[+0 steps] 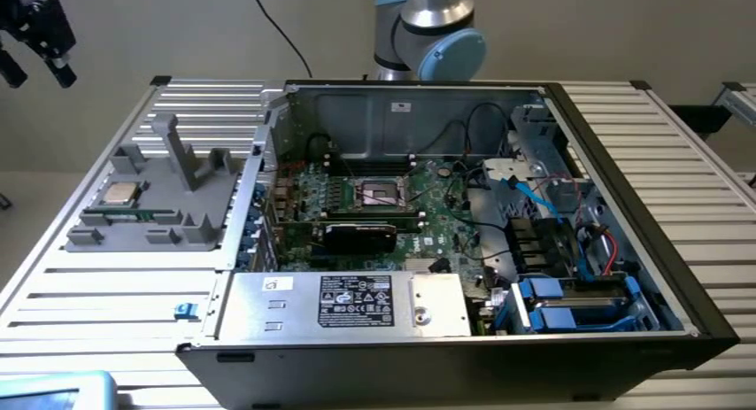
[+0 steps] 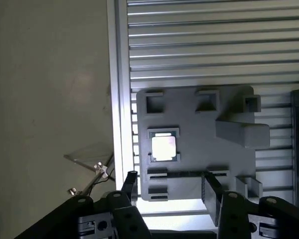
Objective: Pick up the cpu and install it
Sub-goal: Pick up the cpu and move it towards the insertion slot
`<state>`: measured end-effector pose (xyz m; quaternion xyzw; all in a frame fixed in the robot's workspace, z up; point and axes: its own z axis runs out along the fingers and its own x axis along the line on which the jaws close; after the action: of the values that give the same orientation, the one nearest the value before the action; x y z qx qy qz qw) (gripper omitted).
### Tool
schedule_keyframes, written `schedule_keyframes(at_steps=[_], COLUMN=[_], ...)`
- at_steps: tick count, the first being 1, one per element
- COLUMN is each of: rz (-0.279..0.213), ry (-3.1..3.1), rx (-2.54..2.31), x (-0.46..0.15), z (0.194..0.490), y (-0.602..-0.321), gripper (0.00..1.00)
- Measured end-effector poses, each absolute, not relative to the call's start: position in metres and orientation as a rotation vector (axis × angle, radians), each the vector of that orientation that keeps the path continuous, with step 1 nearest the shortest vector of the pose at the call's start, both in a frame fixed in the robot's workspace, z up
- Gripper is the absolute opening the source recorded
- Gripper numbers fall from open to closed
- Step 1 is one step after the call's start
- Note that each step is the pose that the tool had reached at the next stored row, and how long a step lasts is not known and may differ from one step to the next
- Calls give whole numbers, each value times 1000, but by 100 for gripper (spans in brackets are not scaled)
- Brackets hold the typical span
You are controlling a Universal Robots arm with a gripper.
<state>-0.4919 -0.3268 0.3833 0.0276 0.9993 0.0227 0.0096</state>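
Observation:
The cpu (image 1: 119, 195) is a small silver-topped square lying flat in a recess of the grey holder (image 1: 177, 215) on the slatted table, at the exterior view's left of the computer case. My gripper (image 1: 35, 71) hangs high above the grey holder, roughly over the cpu. In the wrist view the cpu (image 2: 164, 148) sits in the grey holder (image 2: 229, 164) far below, and my gripper (image 2: 170, 191) is open, its two black fingers (image 2: 129, 186) wide apart with nothing between them. The black socket (image 1: 381, 194) lies on the motherboard inside the case.
The open computer case (image 1: 614, 162) fills the table's middle, with a black card (image 1: 360, 235), cables, blue drive brackets (image 1: 567, 308) and a power supply (image 1: 343, 302). The arm's base (image 1: 428, 34) stands behind the case. Upright posts (image 1: 177, 149) rise from the holder.

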Motion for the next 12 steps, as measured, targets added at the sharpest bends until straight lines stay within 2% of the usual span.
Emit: schedule_keyframes(at_steps=[2,3,12], rz=[71,71,71], ry=[3120,3120,3125], rx=[86,86,85], x=[-492,-492,-491], z=[382,381,365], y=[-327,-327,-327], gripper=[65,72,72])
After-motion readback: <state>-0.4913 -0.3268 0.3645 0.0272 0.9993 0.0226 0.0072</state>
